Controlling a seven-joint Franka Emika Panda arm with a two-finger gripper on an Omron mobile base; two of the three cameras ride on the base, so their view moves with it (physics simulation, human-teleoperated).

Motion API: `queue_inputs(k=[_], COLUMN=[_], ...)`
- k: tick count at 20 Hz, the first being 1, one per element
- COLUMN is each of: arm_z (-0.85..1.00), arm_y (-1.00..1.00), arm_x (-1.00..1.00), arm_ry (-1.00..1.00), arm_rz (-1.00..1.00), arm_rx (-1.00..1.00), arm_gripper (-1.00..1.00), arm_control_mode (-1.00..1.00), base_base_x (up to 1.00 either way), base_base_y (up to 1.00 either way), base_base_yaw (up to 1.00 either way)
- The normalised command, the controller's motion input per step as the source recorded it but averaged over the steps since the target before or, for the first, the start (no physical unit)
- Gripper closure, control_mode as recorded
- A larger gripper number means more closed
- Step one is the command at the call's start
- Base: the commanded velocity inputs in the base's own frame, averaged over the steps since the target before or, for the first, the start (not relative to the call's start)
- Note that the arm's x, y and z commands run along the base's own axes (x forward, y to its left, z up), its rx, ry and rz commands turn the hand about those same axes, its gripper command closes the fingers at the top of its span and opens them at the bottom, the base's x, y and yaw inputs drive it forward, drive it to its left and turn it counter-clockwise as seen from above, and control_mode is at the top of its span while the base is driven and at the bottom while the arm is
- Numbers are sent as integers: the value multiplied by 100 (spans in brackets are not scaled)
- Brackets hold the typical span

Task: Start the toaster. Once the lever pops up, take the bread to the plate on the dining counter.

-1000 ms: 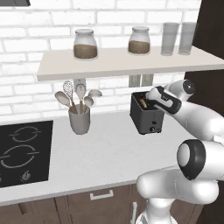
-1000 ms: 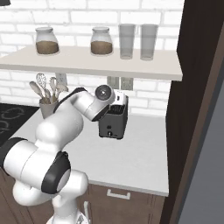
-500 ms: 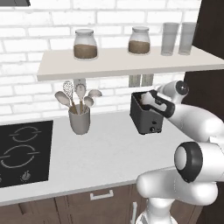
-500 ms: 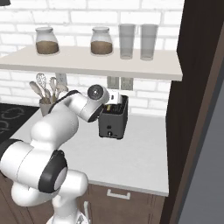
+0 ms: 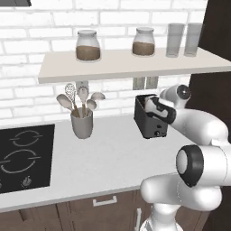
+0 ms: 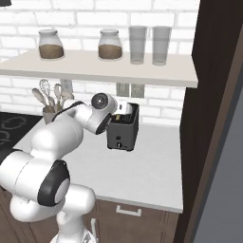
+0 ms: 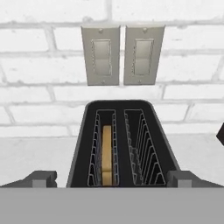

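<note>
Left base view shows the surface (image 5: 103, 158) carrying the toaster (image 5: 150, 118) against the brick wall, below the shelf (image 5: 131, 64) and near the light switches. The gripper (image 7: 111, 178) hovers just above the toaster's near end, jaws fully apart and empty, placed to reach the lever. The bread (image 7: 106, 154) sits low in the left slot, ready for toasting.

I see a pale worktop (image 5: 108, 158) carrying the black toaster (image 5: 149, 118) at 2 o'clock, a grey utensil pot (image 5: 82, 122) at 11 o'clock, and a black hob (image 5: 25, 155) at 9 o'clock.
</note>
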Motion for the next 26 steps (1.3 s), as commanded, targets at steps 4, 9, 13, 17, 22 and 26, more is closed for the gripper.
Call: queue_inputs(k=[4, 9, 13, 17, 22, 26], arm_z=[-12, -19, -27, -18, -16, -2], arm_y=[0, 1, 0, 0, 0, -3], arm_x=[12, 13, 20, 20, 7, 0], arm_ry=[0, 0, 0, 0, 0, 0], arm_rz=[-3, 0, 0, 3, 4, 1], arm_rx=[0, 0, 0, 0, 0, 0], arm_gripper=[-100, -100, -100, -100, -100, -100], arm_control_mode=[-100, -100, -100, -100, -100, -100], base_base_x=[0, 0, 0, 0, 0, 0], base_base_y=[0, 0, 0, 0, 0, 0], base_base_yaw=[0, 0, 0, 0, 0, 0])
